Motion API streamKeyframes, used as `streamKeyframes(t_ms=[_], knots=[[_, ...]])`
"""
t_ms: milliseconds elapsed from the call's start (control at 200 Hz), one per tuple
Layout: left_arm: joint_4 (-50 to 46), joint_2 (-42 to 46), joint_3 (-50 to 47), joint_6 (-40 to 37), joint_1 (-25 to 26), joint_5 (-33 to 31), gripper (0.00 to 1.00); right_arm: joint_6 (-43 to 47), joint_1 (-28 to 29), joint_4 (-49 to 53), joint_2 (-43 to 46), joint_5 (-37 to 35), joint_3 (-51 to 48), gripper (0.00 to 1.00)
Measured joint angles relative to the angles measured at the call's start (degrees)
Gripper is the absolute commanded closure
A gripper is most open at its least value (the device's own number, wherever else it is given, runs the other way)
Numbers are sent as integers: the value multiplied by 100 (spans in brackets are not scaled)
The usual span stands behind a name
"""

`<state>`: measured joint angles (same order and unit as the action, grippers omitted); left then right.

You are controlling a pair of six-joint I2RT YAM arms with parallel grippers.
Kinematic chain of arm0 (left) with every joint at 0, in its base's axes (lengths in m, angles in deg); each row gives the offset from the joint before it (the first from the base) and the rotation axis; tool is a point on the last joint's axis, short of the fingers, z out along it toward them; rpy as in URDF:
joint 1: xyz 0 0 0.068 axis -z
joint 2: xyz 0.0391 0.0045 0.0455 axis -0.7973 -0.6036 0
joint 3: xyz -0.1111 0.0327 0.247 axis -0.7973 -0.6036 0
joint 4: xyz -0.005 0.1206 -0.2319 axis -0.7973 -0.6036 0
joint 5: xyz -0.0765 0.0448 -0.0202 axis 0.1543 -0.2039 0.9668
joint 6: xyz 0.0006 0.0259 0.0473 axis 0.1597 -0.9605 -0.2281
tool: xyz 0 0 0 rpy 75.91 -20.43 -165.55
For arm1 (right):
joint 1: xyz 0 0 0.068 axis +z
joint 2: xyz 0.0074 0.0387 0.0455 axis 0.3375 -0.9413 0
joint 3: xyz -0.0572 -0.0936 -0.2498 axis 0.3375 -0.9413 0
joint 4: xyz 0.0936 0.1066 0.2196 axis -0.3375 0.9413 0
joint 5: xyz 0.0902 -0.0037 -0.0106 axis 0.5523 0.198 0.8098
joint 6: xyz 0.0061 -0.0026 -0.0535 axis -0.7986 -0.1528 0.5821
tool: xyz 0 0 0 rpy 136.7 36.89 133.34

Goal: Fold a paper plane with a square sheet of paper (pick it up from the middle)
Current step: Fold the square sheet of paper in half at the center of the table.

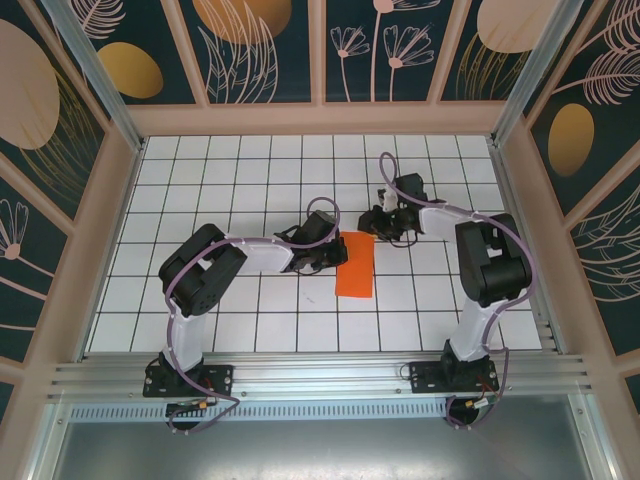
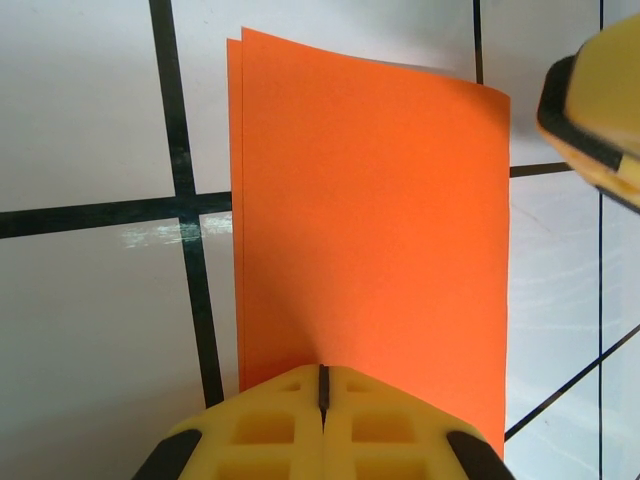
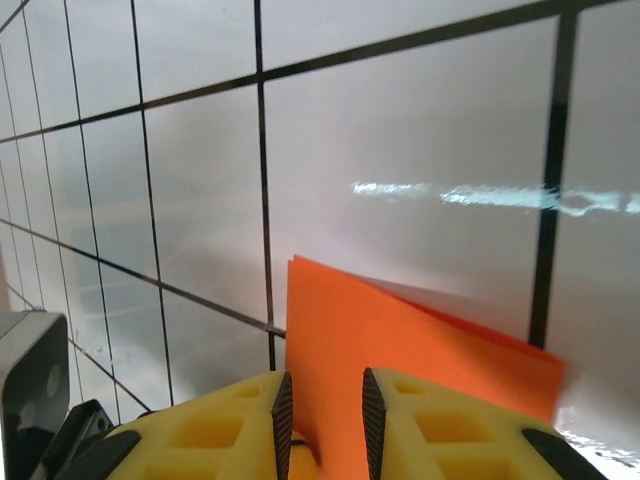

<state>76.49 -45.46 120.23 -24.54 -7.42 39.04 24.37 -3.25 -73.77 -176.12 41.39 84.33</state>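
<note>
- Left gripper (image 2: 322, 388) clenched shut at the square sheet of paper's (image 2: 370, 220) edge — dragging could skew its folded layers.
- Right gripper (image 3: 326, 405), jaws slightly parted, might snag the lifted top layer.

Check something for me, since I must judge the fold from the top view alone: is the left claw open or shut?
Observer: Shut; the left claw has its fingers pressed together at the edge of the paper.
Operator: One layer or two?
Observer: Two; a second layer's edge peeks out along one side.
Operator: And the other one?
Observer: The right claw is open, orange showing in the gap.
</note>
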Motion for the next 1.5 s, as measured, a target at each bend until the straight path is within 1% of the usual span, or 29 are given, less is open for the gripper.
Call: streamKeyframes(t_ms=[175, 435, 540, 716, 796, 1001, 1316, 1496], knots=[[2, 0, 0, 0, 0, 2, 94, -2, 144, -55, -120, -39, -278, 72], [20, 0, -4, 0, 0, 4, 94, -13, 125, -105, -177, -61, -337, 72], [17, 0, -4, 0, 0, 4, 94, 4, 133, -7, -2, -136, -376, 72], [17, 0, -4, 0, 0, 4, 94, -24, 146, 9, 715, -90, -721, 71], [17, 0, -4, 2, 0, 4, 94, -81, 203, -35, 887, -59, -883, 72], [17, 0, -4, 2, 0, 4, 94, -155, 389, -120, 901, -28, -1259, 72], [17, 0, -4, 0, 0, 4, 94, -175, 396, -203, 721, -179, -1423, 72], [22, 0, -9, 2, 0, 4, 94, -264, 426, -140, 1091, -179, -1438, 72]])
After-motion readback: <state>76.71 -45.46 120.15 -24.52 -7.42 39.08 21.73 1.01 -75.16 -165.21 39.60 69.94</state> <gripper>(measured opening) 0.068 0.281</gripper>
